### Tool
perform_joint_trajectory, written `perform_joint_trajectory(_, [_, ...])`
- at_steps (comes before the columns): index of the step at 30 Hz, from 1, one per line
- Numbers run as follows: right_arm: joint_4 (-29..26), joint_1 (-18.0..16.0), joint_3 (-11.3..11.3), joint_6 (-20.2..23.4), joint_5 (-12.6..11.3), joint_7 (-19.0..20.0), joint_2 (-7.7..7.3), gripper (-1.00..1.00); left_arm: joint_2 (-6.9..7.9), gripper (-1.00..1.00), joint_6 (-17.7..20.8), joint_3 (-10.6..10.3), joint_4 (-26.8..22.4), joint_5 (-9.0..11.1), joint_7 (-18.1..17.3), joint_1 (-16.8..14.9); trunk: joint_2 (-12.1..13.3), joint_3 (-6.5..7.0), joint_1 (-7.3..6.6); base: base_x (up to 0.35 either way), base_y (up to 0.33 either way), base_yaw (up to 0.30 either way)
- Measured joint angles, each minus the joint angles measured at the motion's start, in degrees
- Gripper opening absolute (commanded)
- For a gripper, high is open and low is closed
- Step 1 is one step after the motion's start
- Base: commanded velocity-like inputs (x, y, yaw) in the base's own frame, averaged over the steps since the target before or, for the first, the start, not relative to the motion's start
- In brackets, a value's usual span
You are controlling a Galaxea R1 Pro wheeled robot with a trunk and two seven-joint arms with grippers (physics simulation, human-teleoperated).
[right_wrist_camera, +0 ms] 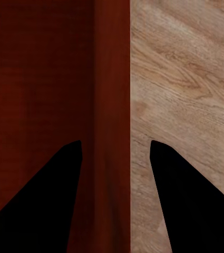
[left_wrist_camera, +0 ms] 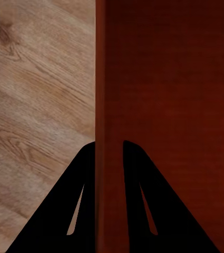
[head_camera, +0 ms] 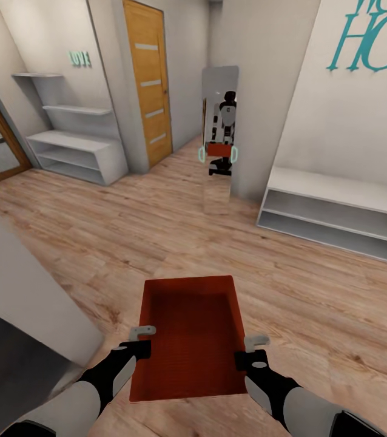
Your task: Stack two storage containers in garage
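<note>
One orange-red open-top storage container (head_camera: pixel 190 340) hangs low in front of me over the light wood plank floor (head_camera: pixel 157 230), held between both arms. My left gripper (head_camera: pixel 142 340) straddles its left wall. In the left wrist view the left gripper (left_wrist_camera: pixel 109 143) has only its outer finger against the container (left_wrist_camera: pixel 169 105) wall. My right gripper (head_camera: pixel 252 349) straddles the right wall. In the right wrist view the right gripper (right_wrist_camera: pixel 116 142) stands wider, and a strip of floor shows between its outer finger and the container (right_wrist_camera: pixel 38 79).
A tall mirror (head_camera: pixel 219 136) ahead reflects me and the bin. There is a low white shelf bench (head_camera: pixel 339 212) to the right and white shelves (head_camera: pixel 75 149) at the left. A wooden door (head_camera: pixel 150 79) stands beyond them. A grey wall corner (head_camera: pixel 17 285) juts in close on my left.
</note>
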Motion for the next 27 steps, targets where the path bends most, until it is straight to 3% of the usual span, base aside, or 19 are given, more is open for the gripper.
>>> perform_joint_trajectory(27, [0.09,0.00,0.01,-0.04,-0.10,0.04,0.07,-1.00,0.05,-1.00,0.05,-0.11,-0.01,0.09,0.01,0.00,0.00,0.00,0.00,0.323,0.000,0.000])
